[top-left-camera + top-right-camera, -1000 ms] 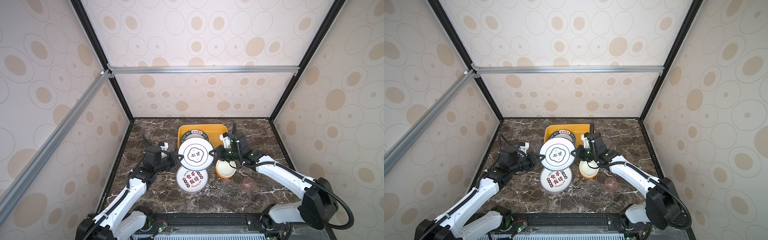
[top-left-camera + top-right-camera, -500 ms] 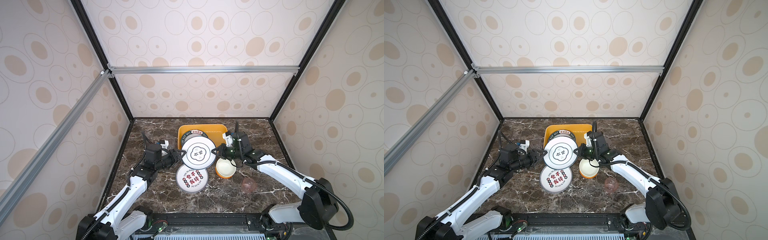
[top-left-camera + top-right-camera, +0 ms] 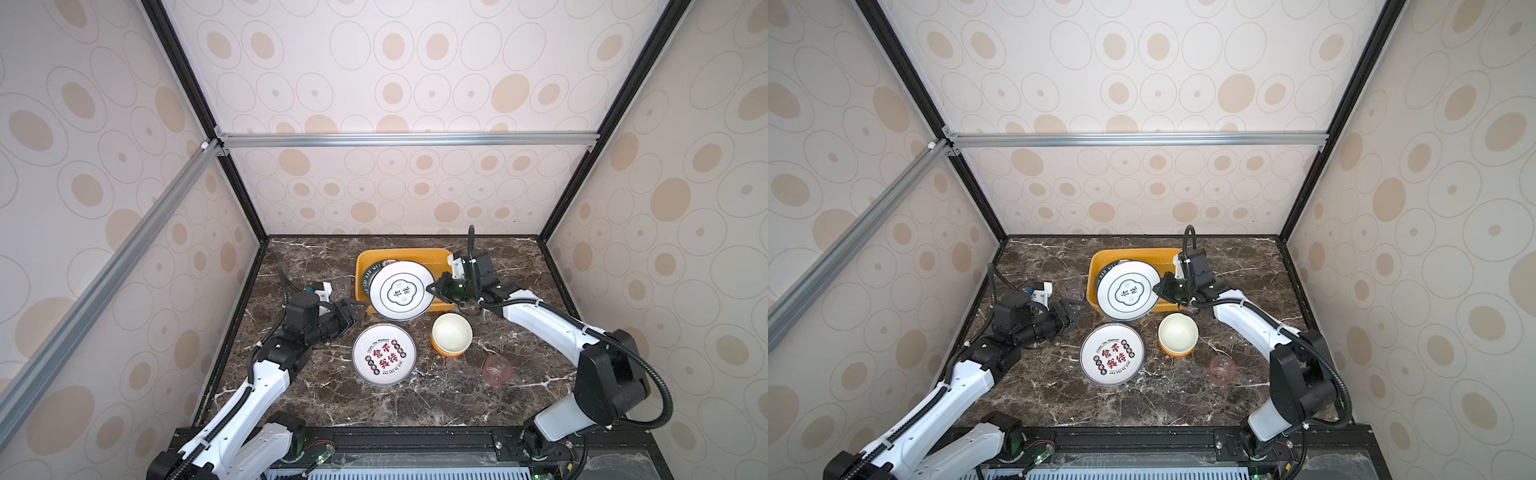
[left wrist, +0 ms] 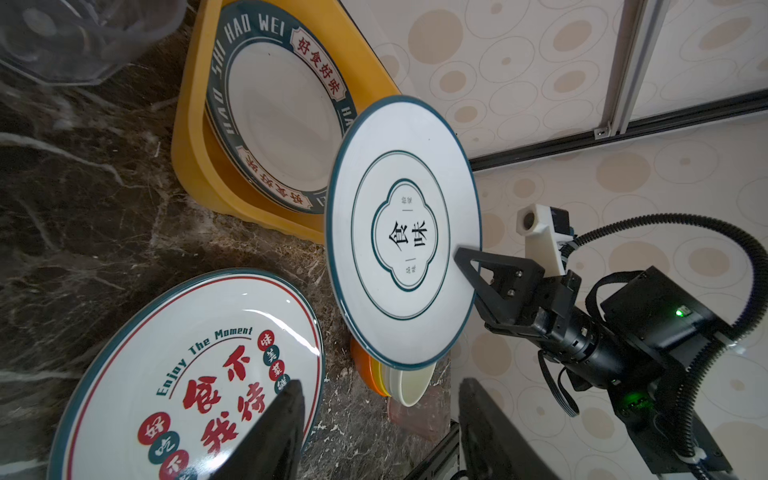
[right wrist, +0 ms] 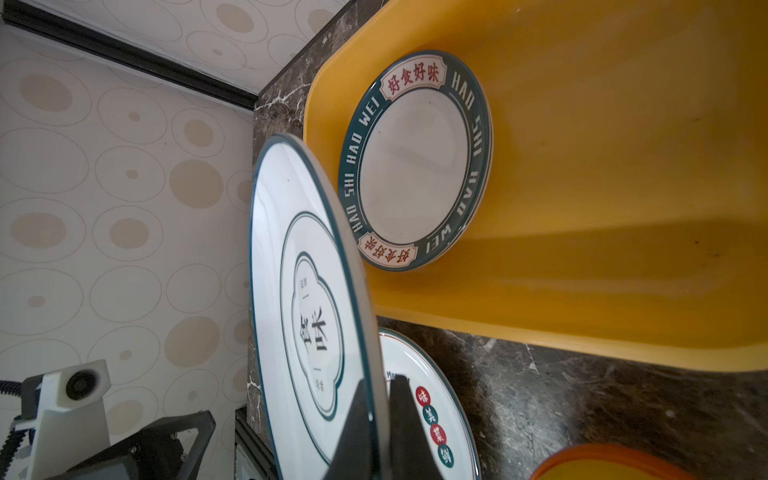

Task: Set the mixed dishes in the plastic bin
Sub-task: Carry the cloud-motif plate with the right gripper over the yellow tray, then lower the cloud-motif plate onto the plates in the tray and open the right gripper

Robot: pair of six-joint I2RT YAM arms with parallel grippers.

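Two right fingers (image 5: 354, 436) tight on plate (image 5: 291, 232) rim

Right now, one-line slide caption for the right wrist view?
Mid-task: right gripper pinches a white plate by its rim near the bin; a banded plate lies inside.

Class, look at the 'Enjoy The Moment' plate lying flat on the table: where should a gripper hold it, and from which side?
Pinch the rim of the Enjoy The Moment plate, one finger over, one under: it lies flat and looks too wide to span. Come in low from its left edge, where the open left gripper is nearest; the stacked bowls crowd its right.
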